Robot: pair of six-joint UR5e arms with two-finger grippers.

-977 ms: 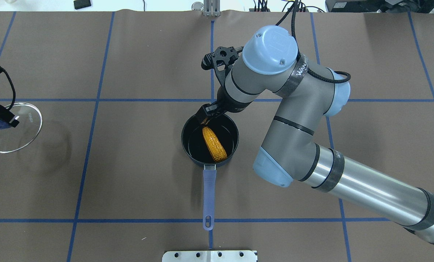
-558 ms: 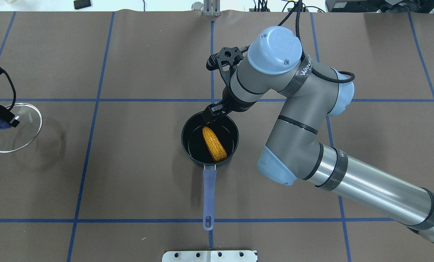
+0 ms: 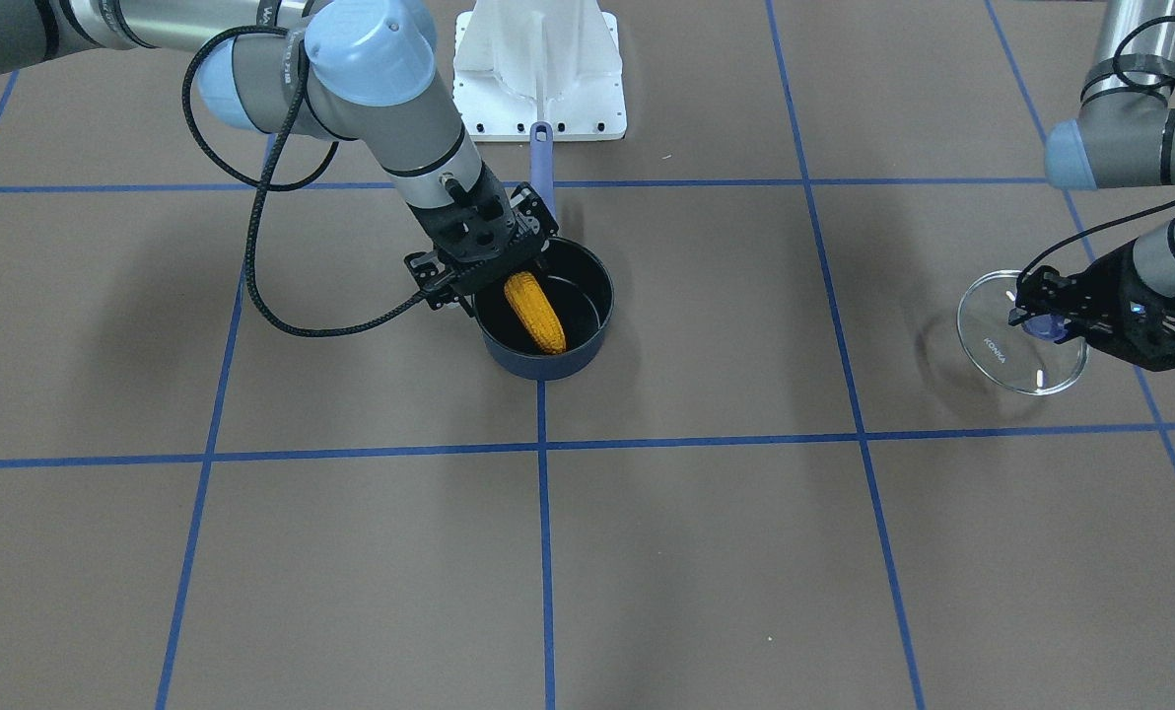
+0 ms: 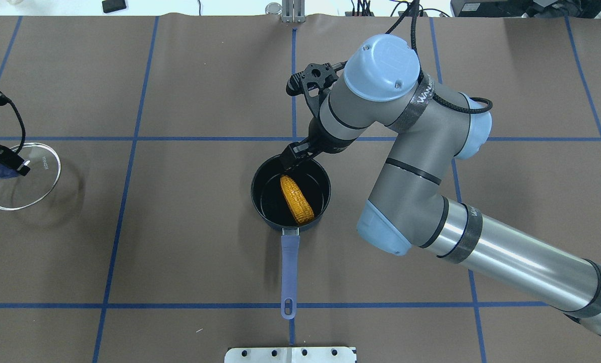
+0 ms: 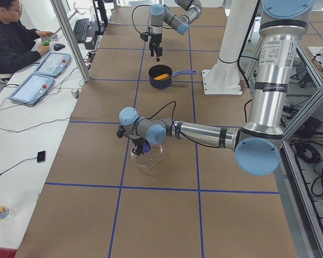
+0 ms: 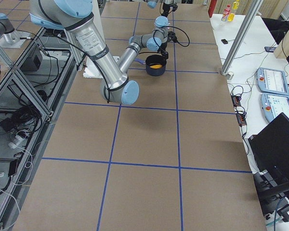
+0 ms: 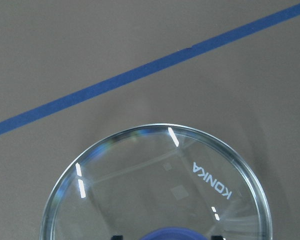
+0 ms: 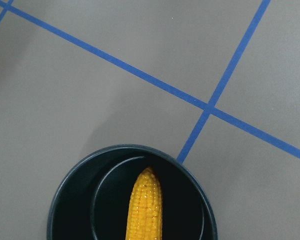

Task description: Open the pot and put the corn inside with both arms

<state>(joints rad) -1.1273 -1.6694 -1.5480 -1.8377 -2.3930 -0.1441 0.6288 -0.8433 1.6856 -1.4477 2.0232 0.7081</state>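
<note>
The dark navy pot (image 4: 273,204) stands open at the table's middle, with its lavender handle (image 4: 289,267) pointing toward the robot. The yellow corn (image 4: 297,200) lies inside it, and the right wrist view shows the corn (image 8: 144,210) there too. My right gripper (image 4: 294,156) hangs open and empty just above the pot's far rim, also seen in the front view (image 3: 487,274). My left gripper (image 4: 5,166) is shut on the blue knob of the glass lid (image 4: 33,176), holding it low over the table at the far left (image 3: 1002,345).
A white mounting plate (image 4: 290,354) sits at the table's near edge behind the pot handle. Blue tape lines grid the brown table cover (image 4: 179,252). An operator (image 5: 11,43) sits at a side desk with teach pendants.
My right gripper has barely moved above the pot's far rim. The lid in my left gripper has sunk closer to the table.
</note>
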